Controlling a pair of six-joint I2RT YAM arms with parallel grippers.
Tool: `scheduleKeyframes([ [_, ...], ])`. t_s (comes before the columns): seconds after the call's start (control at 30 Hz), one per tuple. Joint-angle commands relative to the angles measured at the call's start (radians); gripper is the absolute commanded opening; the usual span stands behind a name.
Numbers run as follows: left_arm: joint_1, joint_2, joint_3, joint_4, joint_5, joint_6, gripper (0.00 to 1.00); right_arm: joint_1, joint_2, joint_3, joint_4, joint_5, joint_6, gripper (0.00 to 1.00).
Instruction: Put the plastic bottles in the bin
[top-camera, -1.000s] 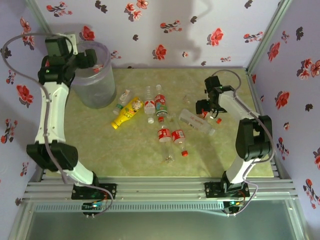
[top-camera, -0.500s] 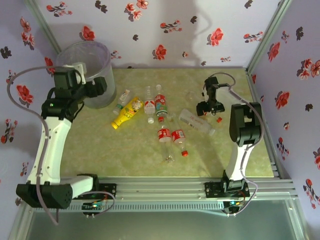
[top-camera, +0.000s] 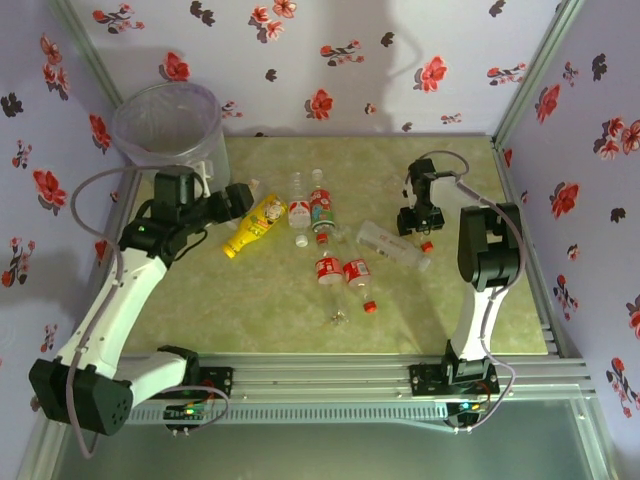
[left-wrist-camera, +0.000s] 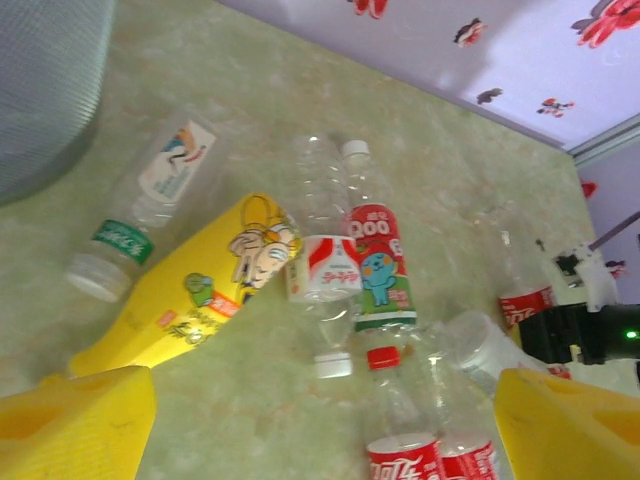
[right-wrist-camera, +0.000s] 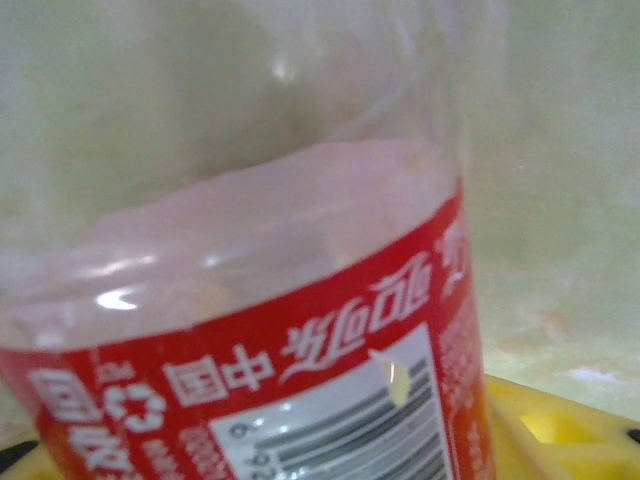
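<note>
- Right gripper (top-camera: 417, 222): pads closed against a red-labelled bottle (right-wrist-camera: 300, 360), low over the right side of the table (top-camera: 270, 310).
- Left gripper (top-camera: 238, 198): fingers spread wide, holding nothing, high above the yellow bottle (top-camera: 255, 225).
- Other plastic bottles (top-camera: 322, 215): lying scattered mid-table.
- Bin (top-camera: 150, 140): upright in the far-left corner.

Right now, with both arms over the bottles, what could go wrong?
1. The right gripper looks shut on a clear red-labelled bottle; it could squash or slip on the lift.
2. The bin sits in the far left corner, with the left arm in between; carrying the bottle across risks a clash.
3. The left gripper hangs open over the yellow bottle, which is packed against clear bottles; closing may snag two.
</note>
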Motion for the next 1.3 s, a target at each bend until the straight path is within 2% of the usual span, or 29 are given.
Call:
scheduleKeyframes([
  [0.0,-0.034,0.027,-0.03,0.148,0.051,-0.089,0.88,-0.005,-0.069,0.007,-0.007,0.012,0.001,0.52],
  [0.03,-0.042,0.039,-0.041,0.185,0.071,-0.111,0.88,-0.005,-0.086,0.014,-0.013,0.015,0.001,0.49],
  [0.2,-0.1,0.123,-0.042,0.318,0.143,-0.169,0.87,0.002,-0.192,0.05,-0.05,0.019,0.022,0.48],
  [0.3,-0.146,0.197,-0.015,0.388,0.189,-0.177,0.87,0.046,-0.254,0.082,-0.098,0.003,0.057,0.48],
  [0.37,-0.178,0.253,0.004,0.447,0.213,-0.194,0.88,0.096,-0.311,0.052,-0.068,-0.09,0.091,0.48],
  [0.5,-0.244,0.352,0.07,0.481,0.222,-0.187,0.88,0.189,-0.393,-0.027,0.051,-0.372,0.182,0.48],
  [0.7,-0.278,0.438,0.121,0.481,0.249,-0.166,0.87,0.273,-0.443,-0.109,0.169,-0.537,0.294,0.45],
  [0.97,-0.292,0.477,0.11,0.55,0.262,-0.19,0.9,0.339,-0.439,-0.16,0.25,-0.656,0.353,0.43],
  [1.1,-0.293,0.495,0.106,0.575,0.261,-0.201,0.97,0.361,-0.432,-0.183,0.3,-0.693,0.382,0.42],
  [1.27,-0.292,0.509,0.099,0.614,0.262,-0.227,0.93,0.365,-0.417,-0.206,0.337,-0.731,0.408,0.42],
])
